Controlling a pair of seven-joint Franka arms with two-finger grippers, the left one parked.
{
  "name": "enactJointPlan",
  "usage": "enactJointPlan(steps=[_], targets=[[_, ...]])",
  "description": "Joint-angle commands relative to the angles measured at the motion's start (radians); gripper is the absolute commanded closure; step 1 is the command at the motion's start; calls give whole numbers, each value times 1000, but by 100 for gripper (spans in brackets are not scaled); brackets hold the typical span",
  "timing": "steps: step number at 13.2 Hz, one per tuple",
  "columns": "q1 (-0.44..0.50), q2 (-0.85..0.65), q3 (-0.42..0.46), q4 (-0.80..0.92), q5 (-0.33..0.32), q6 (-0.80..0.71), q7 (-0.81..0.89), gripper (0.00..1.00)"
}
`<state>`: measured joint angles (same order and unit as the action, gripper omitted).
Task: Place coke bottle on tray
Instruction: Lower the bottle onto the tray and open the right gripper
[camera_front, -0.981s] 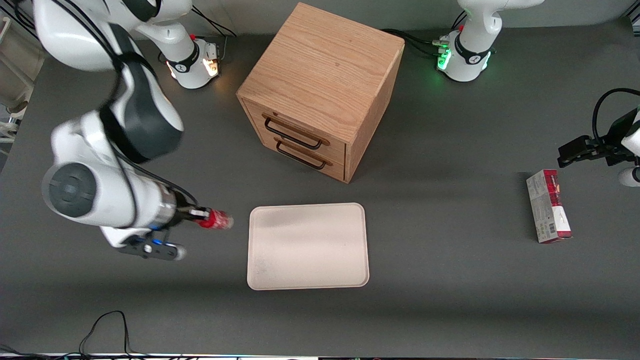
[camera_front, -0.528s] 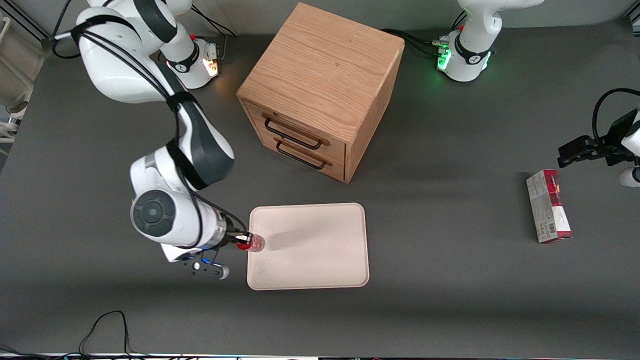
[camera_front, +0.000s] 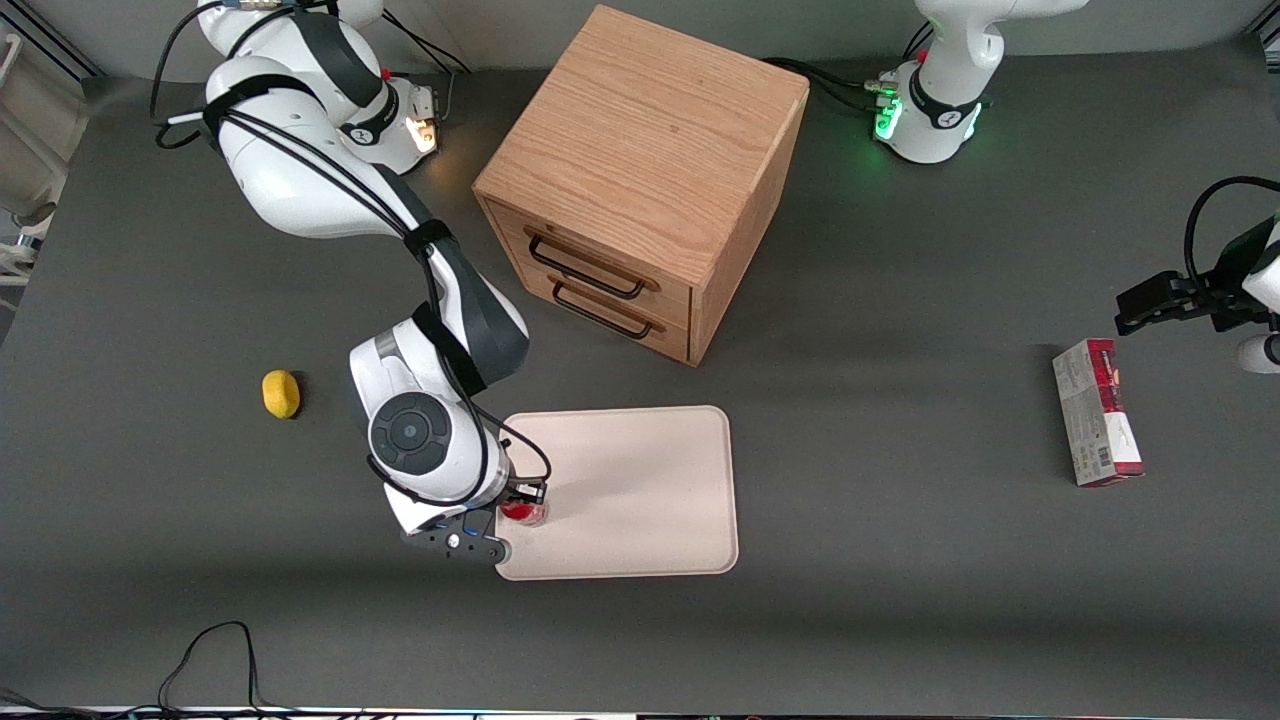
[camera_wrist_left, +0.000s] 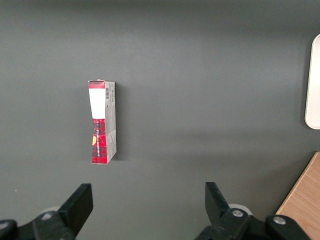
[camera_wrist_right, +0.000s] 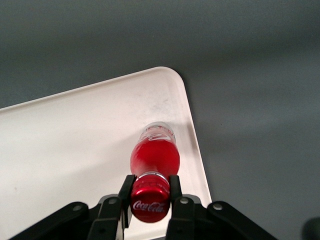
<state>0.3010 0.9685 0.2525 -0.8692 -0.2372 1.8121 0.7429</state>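
Observation:
The coke bottle (camera_wrist_right: 154, 160) is a small red bottle with a red cap, held upright by its neck. My right gripper (camera_wrist_right: 150, 191) is shut on it, one finger on each side of the cap. In the front view the coke bottle (camera_front: 524, 513) hangs over the cream-white tray (camera_front: 640, 490), just inside the tray's edge at the working arm's end and near its front corner. The gripper (camera_front: 522, 498) is mostly covered there by the arm's wrist. Whether the bottle's base touches the tray (camera_wrist_right: 75, 145) I cannot tell.
A wooden two-drawer cabinet (camera_front: 640, 180) stands farther from the front camera than the tray. A yellow lemon-like object (camera_front: 281, 393) lies on the table toward the working arm's end. A red-and-grey carton (camera_front: 1097, 411) lies toward the parked arm's end.
My gripper has carried the coke bottle from beside the tray to over the tray's edge, lowering it. The arm moved off the yellow object, which now shows.

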Motion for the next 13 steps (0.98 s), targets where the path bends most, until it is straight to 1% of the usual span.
enactJointPlan(steps=[1, 5, 6, 7, 8, 13], targets=[[15, 24, -10, 55, -28, 0, 18, 100], [13, 26, -12, 53, -30, 9, 10, 100], [10, 24, -10, 53, -30, 21, 4, 56], [13, 21, -12, 52, -33, 24, 16, 4], [7, 18, -10, 52, -31, 24, 13, 0], [6, 12, -13, 52, -33, 20, 15, 0]])
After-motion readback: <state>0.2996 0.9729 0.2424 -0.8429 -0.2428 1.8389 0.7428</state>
